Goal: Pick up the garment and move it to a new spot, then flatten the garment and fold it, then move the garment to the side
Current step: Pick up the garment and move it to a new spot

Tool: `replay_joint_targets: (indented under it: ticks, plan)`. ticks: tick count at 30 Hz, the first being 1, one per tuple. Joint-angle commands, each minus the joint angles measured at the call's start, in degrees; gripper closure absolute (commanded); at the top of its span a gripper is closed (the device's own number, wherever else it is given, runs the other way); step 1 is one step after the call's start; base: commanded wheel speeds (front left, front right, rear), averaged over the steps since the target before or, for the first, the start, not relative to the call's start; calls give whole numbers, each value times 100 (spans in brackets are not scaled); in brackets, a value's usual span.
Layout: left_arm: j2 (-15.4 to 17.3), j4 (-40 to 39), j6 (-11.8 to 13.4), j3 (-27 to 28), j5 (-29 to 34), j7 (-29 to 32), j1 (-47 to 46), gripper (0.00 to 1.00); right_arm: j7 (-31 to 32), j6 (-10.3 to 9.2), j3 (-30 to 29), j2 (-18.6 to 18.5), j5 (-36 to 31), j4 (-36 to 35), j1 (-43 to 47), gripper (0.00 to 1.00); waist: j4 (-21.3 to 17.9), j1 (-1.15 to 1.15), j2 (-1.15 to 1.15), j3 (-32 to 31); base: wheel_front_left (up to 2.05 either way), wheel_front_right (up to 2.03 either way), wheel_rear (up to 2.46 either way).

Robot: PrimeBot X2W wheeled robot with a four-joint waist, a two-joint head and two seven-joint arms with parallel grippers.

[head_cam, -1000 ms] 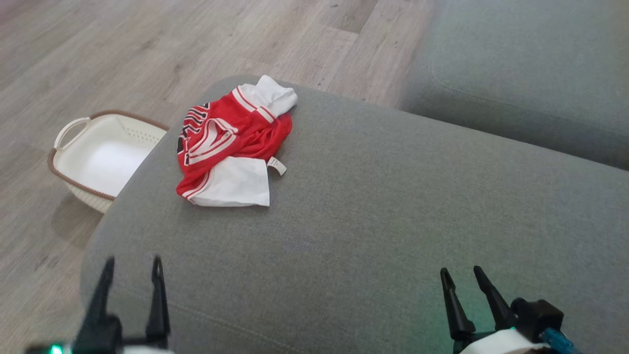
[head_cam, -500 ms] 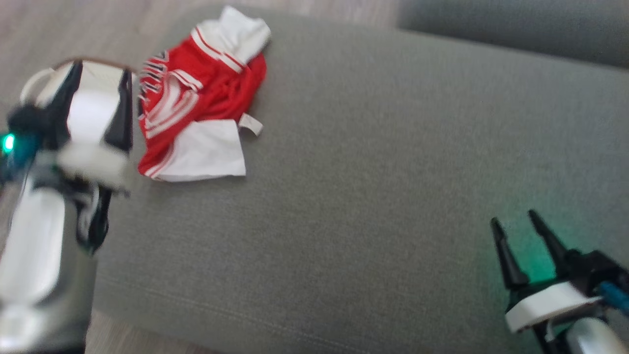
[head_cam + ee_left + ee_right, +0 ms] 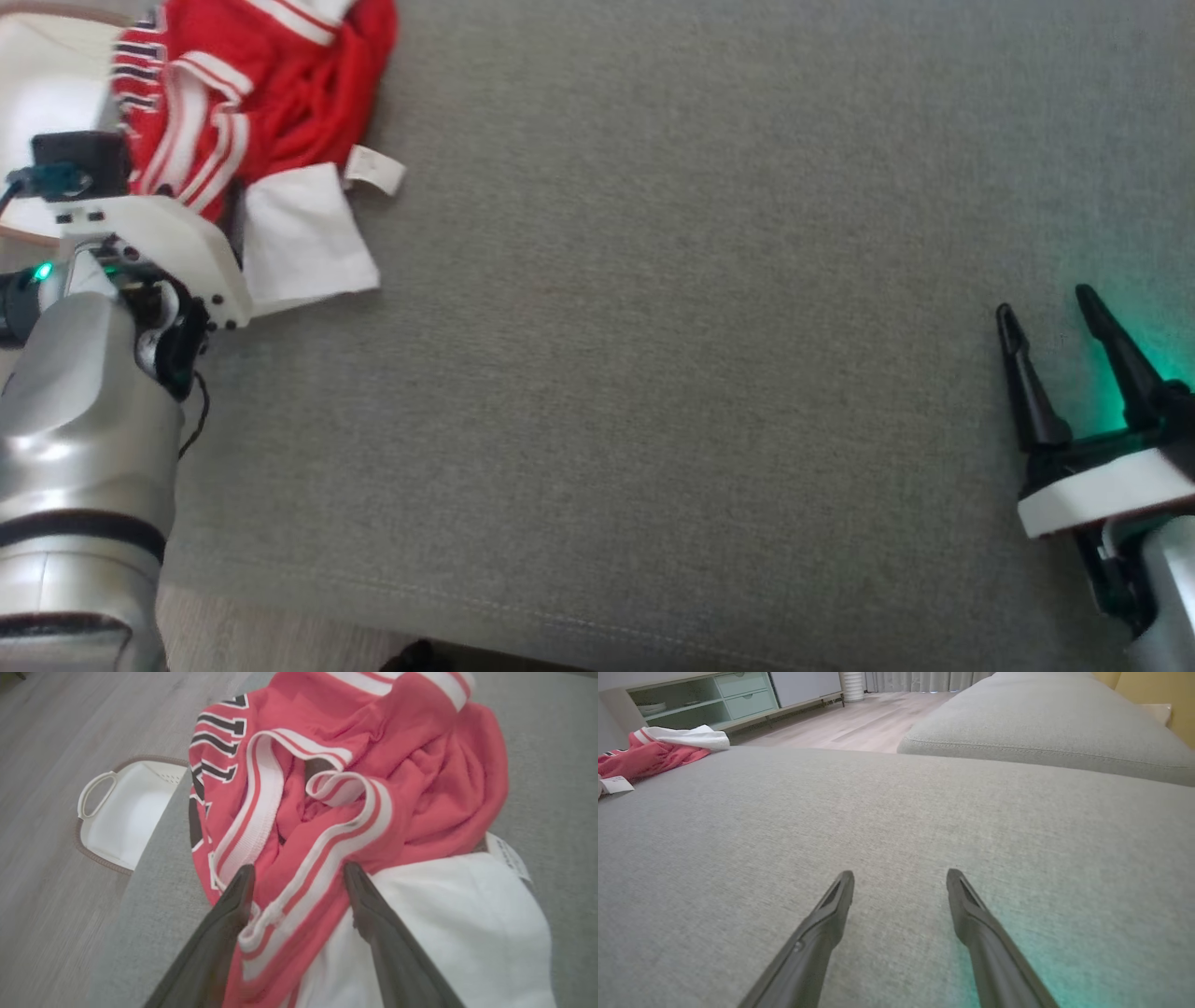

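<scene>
The garment (image 3: pixel 280 103) is a crumpled red and white top with striped bands, lying at the far left of the grey sofa cushion (image 3: pixel 672 373). My left gripper (image 3: pixel 299 870) is open right over it, its fingers (image 3: pixel 224 924) straddling a red and white striped band where the red cloth meets the white part. In the head view my left wrist (image 3: pixel 149 252) covers the garment's near left edge. My right gripper (image 3: pixel 1044 303) is open over bare cushion at the right, far from the garment (image 3: pixel 654 751), with nothing between its fingers (image 3: pixel 822 924).
A white basket (image 3: pixel 121 812) with a brown rim stands on the wooden floor (image 3: pixel 56 728) just past the cushion's left edge. A second grey cushion (image 3: pixel 1041 732) lies beyond the right gripper. A low cabinet (image 3: pixel 705 695) stands across the room.
The head camera has tipped down and the picture has shifted. My left arm has reached forward from the cushion's near edge to the garment. Both grippers have stayed open.
</scene>
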Motion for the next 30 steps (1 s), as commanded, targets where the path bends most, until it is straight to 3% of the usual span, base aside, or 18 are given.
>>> replay_joint_targets:
  ticks: [1, 2, 4, 10, 14, 21, 30]
  plan:
    - [275, -14, 51, 198, -30, -150, -292, 0, 12, 39, 39, -91, 32, -196, 7, 0, -142, -1, 0, 183, 0, 0, 0]
    - [279, 108, 60, 162, 7, -261, -332, 0, 9, 39, 16, -86, 29, -212, 21, 0, -151, -1, 0, 214, 0, 0, 0]
    - [294, 302, 59, 68, 96, -523, -403, 100, 3, 39, 4, -68, 12, -230, 44, 0, -166, -1, 0, 241, 0, 0, 0]
    - [410, 516, 83, -97, 283, -1557, -734, 100, -39, 39, 24, 85, -4, -150, -10, 0, -204, -1, 0, 98, 0, 0, 0]
    - [461, 222, 62, -239, 432, -1872, -1051, 100, -91, 39, 118, 254, 29, 5, -64, 0, -237, -1, 0, -216, 0, 0, 0]
    - [433, -917, -47, -478, 527, -1925, -1359, 100, -137, 39, 291, 667, 241, 299, -145, 0, -479, -1, 0, -859, 0, 0, 0]
    - [449, -2379, -100, -1146, 414, -1599, -1634, 100, -141, 39, 456, 1339, 661, 277, -101, 0, -1363, -1, 0, -1604, 0, 0, 0]
